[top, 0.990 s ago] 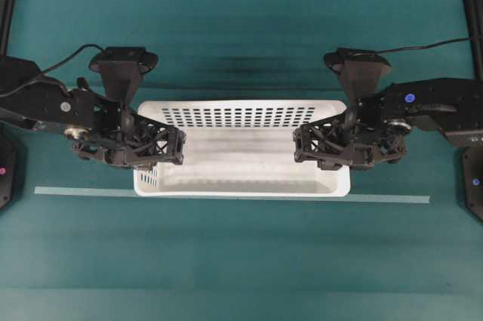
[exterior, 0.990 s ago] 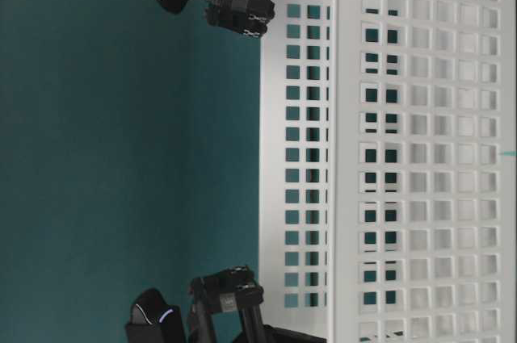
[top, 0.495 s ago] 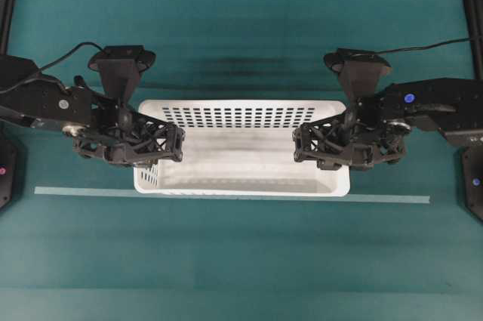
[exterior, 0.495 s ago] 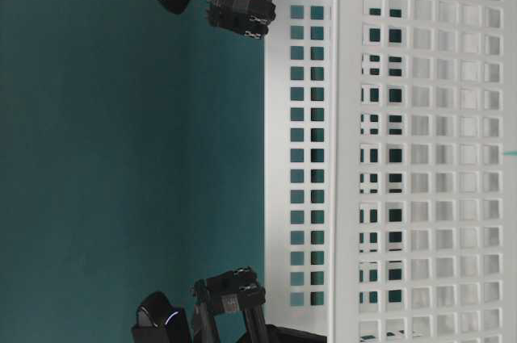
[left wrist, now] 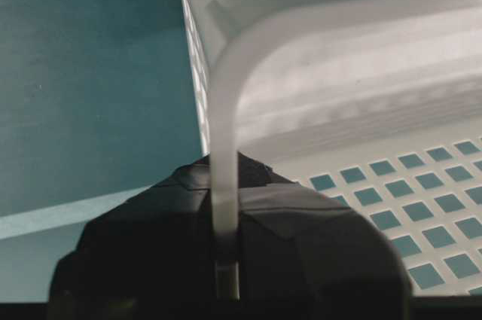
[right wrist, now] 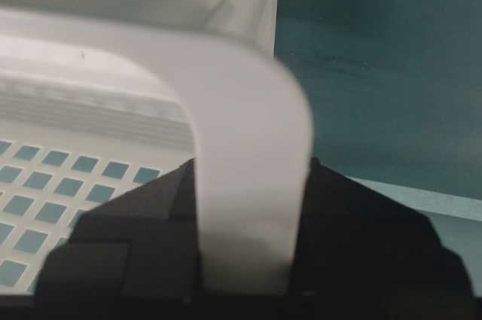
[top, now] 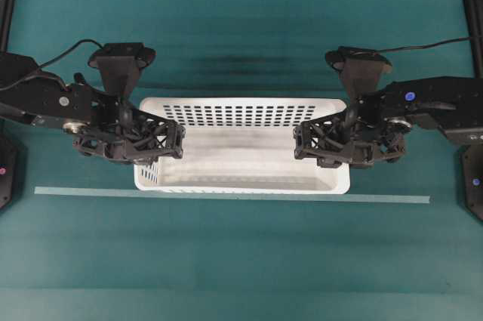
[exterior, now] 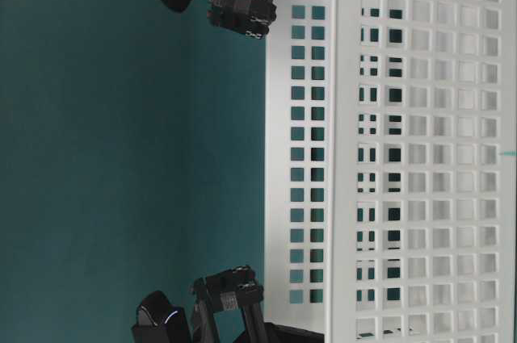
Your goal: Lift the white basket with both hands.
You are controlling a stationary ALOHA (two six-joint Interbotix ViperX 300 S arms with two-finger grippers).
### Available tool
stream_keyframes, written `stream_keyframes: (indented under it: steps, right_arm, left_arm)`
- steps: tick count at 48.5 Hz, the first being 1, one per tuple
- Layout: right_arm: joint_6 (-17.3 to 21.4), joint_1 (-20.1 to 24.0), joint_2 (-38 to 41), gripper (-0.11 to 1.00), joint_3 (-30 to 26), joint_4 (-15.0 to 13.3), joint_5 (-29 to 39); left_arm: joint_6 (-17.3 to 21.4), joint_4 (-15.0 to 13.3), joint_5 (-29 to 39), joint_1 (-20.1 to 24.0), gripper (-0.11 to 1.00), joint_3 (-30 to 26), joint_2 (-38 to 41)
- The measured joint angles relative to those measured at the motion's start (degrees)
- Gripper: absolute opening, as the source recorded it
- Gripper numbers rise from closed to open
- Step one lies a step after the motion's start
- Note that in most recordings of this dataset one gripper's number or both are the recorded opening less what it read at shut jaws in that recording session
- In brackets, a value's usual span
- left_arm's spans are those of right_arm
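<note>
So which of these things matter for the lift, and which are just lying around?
In the job:
- white basket
- left gripper, shut on the basket's left rim
- right gripper, shut on its right rim

Just there:
- pale tape strip on the table
- teal table

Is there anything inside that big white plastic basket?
The large white slotted plastic basket shows only its bare solid floor. The left gripper and right gripper, clamped on the end rims, cover both ends, so those spots cannot be checked.
</note>
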Motion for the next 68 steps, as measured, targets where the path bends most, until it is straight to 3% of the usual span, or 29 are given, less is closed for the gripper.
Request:
stream_keyframes:
  steps: [21,33,41,48,53,56,68]
  right_arm:
    - [0.0,-0.1,-0.2,0.18,1.6,0.1,-4.0]
    - [-0.3,-0.1,-0.3,0.19,2.1,0.0,-5.2]
    - [-1.0,-0.1,-0.4,0.35,2.4,-0.2,-5.3]
    - [-1.1,0.2,-0.4,0.62,2.4,-0.1,-5.5]
    - [-1.1,0.4,-0.5,0.84,2.4,-0.2,-5.5]
    - [-1.1,0.4,-0.6,0.92,2.5,-0.2,-5.5]
    - [-2.4,0.3,-1.4,0.93,3.1,-0.5,-5.5]
  left_arm:
    - [1.8,-0.1,-0.1,0.3,0.01,0.2,0.0]
    - [3.0,0.0,-0.4,0.3,0.21,0.3,0.0]
    - [3.3,0.0,-2.6,0.4,0.52,0.4,0.0]
    - [3.3,0.2,-3.4,0.4,0.74,0.4,-0.1]
    - [3.3,0.2,-3.6,0.4,0.75,0.4,0.0]
    - [3.3,0.3,-3.6,0.4,0.75,0.4,0.0]
    - [3.6,0.2,-3.6,0.4,0.77,0.7,-0.1]
